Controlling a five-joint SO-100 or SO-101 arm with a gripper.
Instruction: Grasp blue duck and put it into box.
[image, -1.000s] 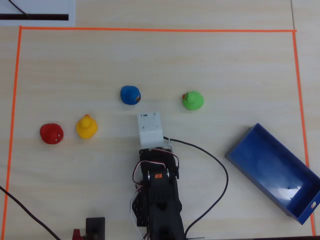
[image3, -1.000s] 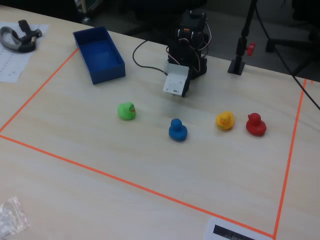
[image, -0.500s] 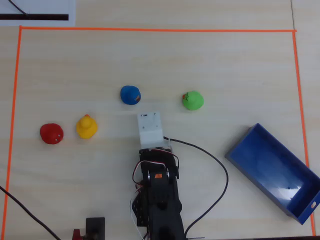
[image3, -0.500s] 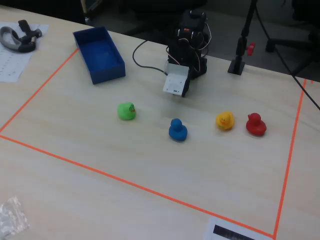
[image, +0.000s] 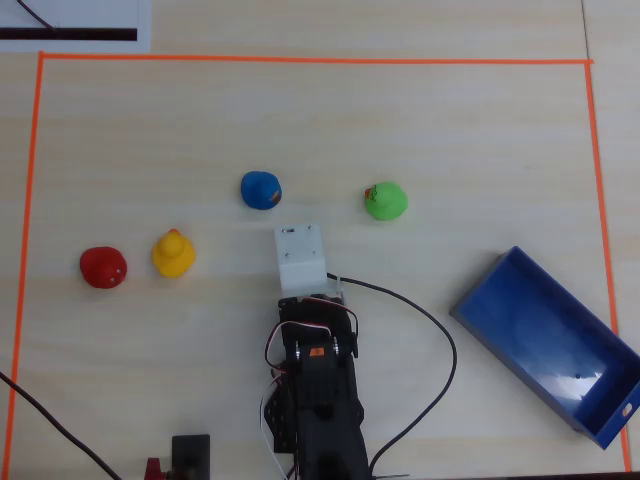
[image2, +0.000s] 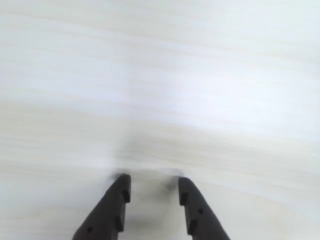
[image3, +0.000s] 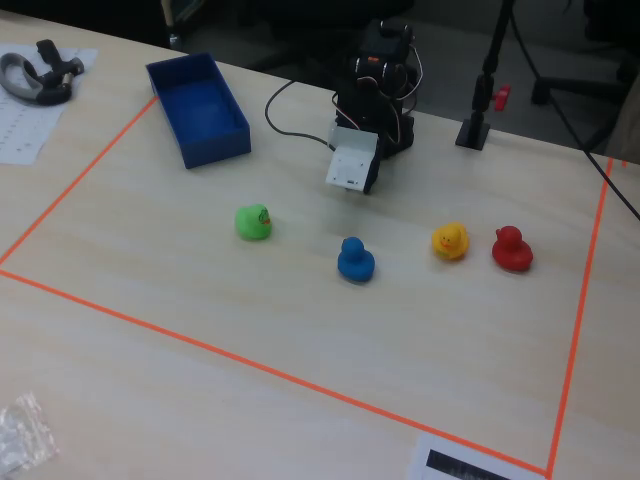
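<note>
Nothing has moved in the last second: the arm, the ducks and the box all sit just where they sat before, so the job has not really started and the reach for the duck is yet to come. The biggest thing is the table (image: 450, 130), with an orange tape line (image: 300, 60) making a big square on it. Next is the box (image: 548, 345), down at about four o'clock from the middle of the overhead view; it is long and lies slanted, its long side running from ten o'clock to four o'clock, and it is empty. Then the arm (image: 315, 390), at six o'clock, folded up, with its white wrist block (image: 301, 258) in front. The gripper (image2: 151, 187) shows in the wrist view: its two dark fingers are a small way apart, holding nothing, just above bare table. The little ducks come last. The blue duck (image: 261, 190) is near the white block, at about eleven o'clock from it, well apart from the box. Its brown beak mark sits on the four o'clock side, so I think it faces that way; it is too round to have a clear long side. The green duck (image: 385, 201), yellow duck (image: 173, 254) and red duck (image: 103, 267) stand apart from it.
</note>
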